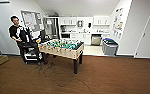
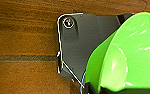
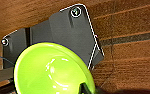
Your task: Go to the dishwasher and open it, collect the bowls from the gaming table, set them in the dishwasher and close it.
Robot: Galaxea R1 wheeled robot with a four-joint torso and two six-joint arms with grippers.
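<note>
Each pincer is carrying a green bowl (image 2: 131, 57) (image 3: 51, 70), gripped at its rim, over the brown floor (image 1: 111, 75). The dishwasher (image 1: 96, 40) is lying far ahead, beyond the table-football table (image 1: 62, 47).

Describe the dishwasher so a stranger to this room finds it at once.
Look past the table-football table to the kitchenette along the back wall, with white cabinets under its counter. The dishwasher is the one grey steel front among those white doors, beside the grey bins.
</note>
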